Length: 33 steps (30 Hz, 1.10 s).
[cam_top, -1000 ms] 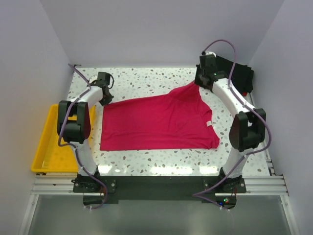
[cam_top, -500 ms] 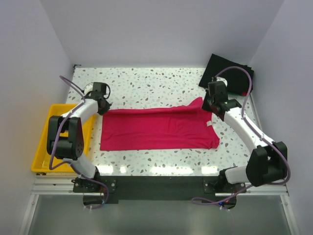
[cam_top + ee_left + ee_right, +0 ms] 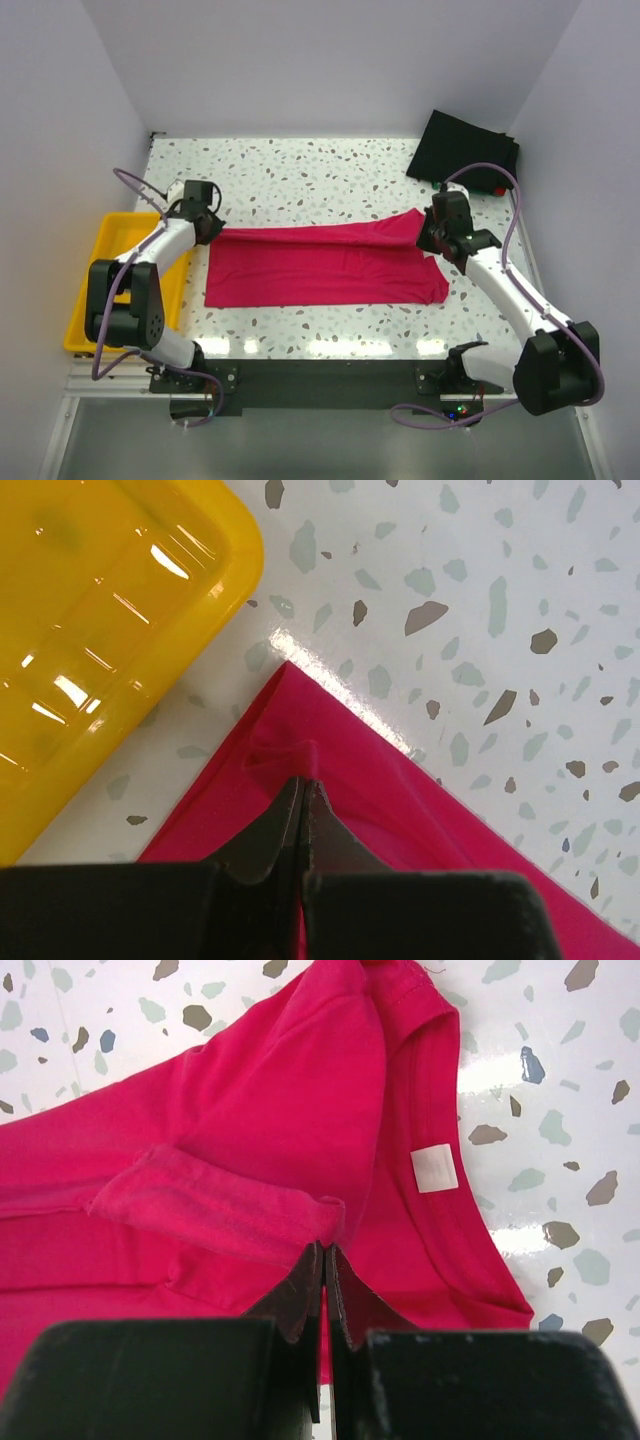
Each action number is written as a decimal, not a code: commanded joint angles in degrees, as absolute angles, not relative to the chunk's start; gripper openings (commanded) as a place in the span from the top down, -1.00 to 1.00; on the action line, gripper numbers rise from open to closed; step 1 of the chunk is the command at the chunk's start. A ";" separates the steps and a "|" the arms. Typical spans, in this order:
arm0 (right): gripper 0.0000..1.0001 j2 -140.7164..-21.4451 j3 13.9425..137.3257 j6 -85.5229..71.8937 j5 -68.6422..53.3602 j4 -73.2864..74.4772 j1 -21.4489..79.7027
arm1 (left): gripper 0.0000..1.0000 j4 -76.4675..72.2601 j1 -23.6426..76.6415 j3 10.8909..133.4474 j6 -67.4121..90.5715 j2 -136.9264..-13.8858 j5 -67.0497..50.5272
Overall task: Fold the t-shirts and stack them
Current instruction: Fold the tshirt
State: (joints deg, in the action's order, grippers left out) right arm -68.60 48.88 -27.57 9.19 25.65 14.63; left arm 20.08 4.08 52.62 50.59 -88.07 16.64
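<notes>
Left gripper: your left gripper (image 3: 303, 785) has its jaws pressed together on a small pinch of the crimson-pink cloth t-shirt (image 3: 320, 265). It grips the shirt's far corner, at the left of the overhead view.
Right gripper: your right gripper (image 3: 323, 1250) is clamped the same way on a doubled flap of the same shirt, just left of the collar in its wrist view and at the right of the overhead view.
Shirt position: it sits mid-frame in the overhead view, between your two grippers. The near layer lies flat, and the far edge runs as a drawn line from one gripper to the other.
Long axis: it runs left to right across the overhead frame.
Pointing: the collar end, with its small white neck tag (image 3: 434, 1168), faces the right of the frame. The straight hem end faces left.
Surface: a glossy white table flecked with grey and brown chips (image 3: 300, 170), with bright lamp glare along its lower edge.
Left of frame: a yellow plastic tray (image 3: 95, 300) lies on the table, near the shirt corner that your left gripper holds but not touching it.
Upper right: a black cloth pile (image 3: 465, 150) rests in the table's corner, with a sliver of red at its near edge.
Room: plain pale grey walls (image 3: 330, 60) close in the left, top and right of the frame.
</notes>
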 commanded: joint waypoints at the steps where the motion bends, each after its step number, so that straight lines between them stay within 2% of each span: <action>1: 1.00 -66.18 48.08 -28.39 8.44 23.73 14.85 | 1.00 17.31 3.60 50.89 51.33 -84.99 17.05; 17: 1.00 -63.11 39.82 -29.18 6.24 23.20 14.85 | 1.00 15.03 3.60 42.02 50.36 -80.07 15.56; 33: 1.00 -59.59 41.13 -29.71 6.59 26.45 14.85 | 1.00 16.17 3.60 41.04 49.92 -76.82 15.73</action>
State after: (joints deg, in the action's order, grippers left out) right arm -61.52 39.81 -29.06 6.04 25.69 14.68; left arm 17.23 4.08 40.49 50.37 -78.65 14.76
